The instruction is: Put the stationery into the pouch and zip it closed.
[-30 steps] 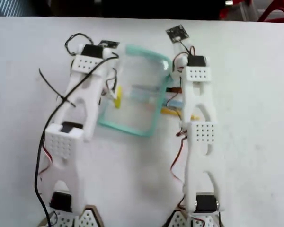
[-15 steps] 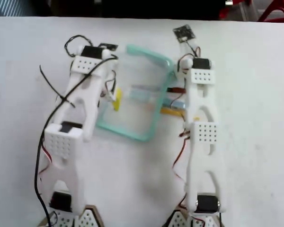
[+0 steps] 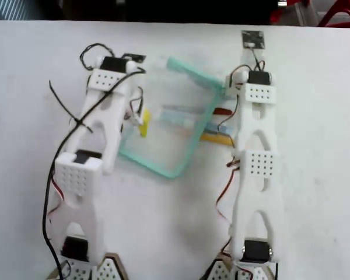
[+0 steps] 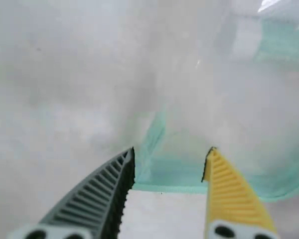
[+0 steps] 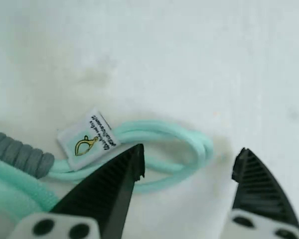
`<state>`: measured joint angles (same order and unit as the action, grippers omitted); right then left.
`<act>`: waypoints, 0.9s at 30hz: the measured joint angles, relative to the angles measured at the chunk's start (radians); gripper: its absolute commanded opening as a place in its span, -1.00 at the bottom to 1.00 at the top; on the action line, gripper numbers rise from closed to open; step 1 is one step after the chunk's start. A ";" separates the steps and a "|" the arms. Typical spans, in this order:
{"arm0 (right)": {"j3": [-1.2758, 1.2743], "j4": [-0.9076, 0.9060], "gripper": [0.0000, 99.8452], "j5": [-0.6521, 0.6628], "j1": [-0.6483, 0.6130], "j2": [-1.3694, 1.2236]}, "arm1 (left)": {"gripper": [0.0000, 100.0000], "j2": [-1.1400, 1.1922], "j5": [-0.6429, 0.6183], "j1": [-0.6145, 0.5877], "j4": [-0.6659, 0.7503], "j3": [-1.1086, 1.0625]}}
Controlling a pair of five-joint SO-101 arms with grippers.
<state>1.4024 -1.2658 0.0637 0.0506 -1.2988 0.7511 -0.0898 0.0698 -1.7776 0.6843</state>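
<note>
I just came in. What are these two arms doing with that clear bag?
They work on a clear pouch with mint trim, lying between them. The left claw is open at one pouch edge. The right claw is open at the pouch's mint cord loop. Some stationery shows at the pouch's right side.

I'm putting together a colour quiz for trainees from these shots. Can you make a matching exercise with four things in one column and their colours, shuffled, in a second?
Column one:
1. pouch trim
2. tag on the cord loop
3. left end effector
4. right end effector

Column two:
a. both fingers black
b. white
c. mint green
d. one finger grey, one yellow

Pairs: 1-c, 2-b, 3-d, 4-a.
</note>
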 measured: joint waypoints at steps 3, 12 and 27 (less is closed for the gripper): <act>0.000 -0.006 -0.44 -0.061 0.012 0.025 | -0.52 0.000 0.000 0.000 0.000 0.000; 0.000 -0.005 -0.44 -0.229 0.026 0.025 | -0.52 0.000 0.000 0.000 0.000 0.000; -0.012 0.040 -0.63 -0.138 0.077 -0.020 | -0.52 0.000 0.000 0.000 0.000 0.000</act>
<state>1.3901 -1.2259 -0.0744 0.1274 -1.3188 0.7511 -0.0898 0.0698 -1.7776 0.6843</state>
